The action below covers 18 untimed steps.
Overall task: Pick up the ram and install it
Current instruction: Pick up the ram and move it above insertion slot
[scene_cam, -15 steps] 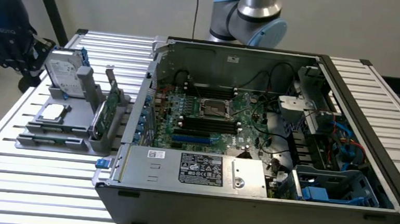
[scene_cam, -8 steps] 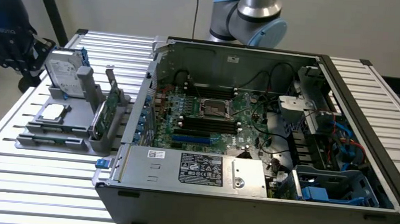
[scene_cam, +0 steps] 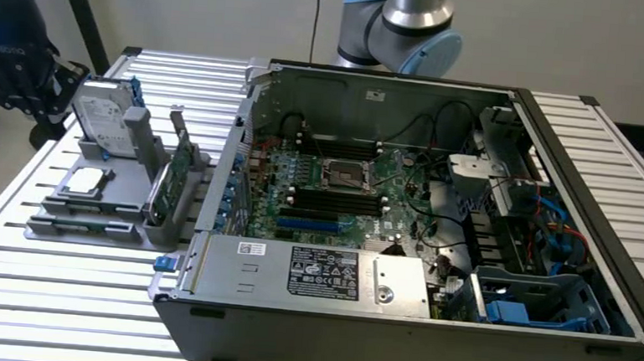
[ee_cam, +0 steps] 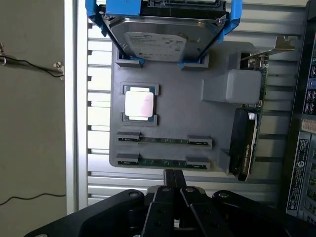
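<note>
Ram, a long thin dark-green circuit-board stick (ee_cam: 163, 161), sits in its slot on the grey plastic parts tray (ee_cam: 182, 118), at the exterior view's left on the slatted metal desk (scene_cam: 69, 299). The black two-fingered tool (ee_cam: 174, 174) hangs near it, pressed together, pinching nothing. Pickup and installing in the open dark computer case (scene_cam: 402, 345) both look undone.

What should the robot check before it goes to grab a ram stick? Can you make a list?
1. Ram sticks in the gray holder: ok, two lie in their slots.
2. Hand empty: ok.
3. Hand open: not ok, it is shut.
4. Computer case open: ok.
5. Black memory slots in the case free: ok, they look empty.
</note>
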Tool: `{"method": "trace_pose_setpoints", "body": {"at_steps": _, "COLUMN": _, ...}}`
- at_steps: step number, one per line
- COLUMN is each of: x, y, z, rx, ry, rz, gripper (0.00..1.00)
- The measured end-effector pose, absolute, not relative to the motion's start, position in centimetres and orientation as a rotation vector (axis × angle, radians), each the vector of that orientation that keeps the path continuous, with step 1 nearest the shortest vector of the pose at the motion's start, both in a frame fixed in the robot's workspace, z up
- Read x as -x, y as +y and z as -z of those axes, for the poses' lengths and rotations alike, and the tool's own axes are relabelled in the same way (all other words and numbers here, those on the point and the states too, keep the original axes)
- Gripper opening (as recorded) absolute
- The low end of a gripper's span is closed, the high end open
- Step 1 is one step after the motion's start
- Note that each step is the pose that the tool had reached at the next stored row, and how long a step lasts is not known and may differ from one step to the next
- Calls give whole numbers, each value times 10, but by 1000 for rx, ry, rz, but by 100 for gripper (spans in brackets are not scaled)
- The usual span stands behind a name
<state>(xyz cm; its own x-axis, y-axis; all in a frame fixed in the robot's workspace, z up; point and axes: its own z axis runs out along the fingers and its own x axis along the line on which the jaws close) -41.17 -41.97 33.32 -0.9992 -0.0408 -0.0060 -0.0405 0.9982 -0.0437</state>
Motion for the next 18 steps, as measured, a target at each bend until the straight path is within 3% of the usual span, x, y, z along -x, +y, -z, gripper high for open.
{"method": "trace_pose_setpoints", "body": {"at_steps": 18, "x": 412, "y": -420, "z": -330, "rx": 494, "ry": 3089, "rz": 66, "gripper": 11}}
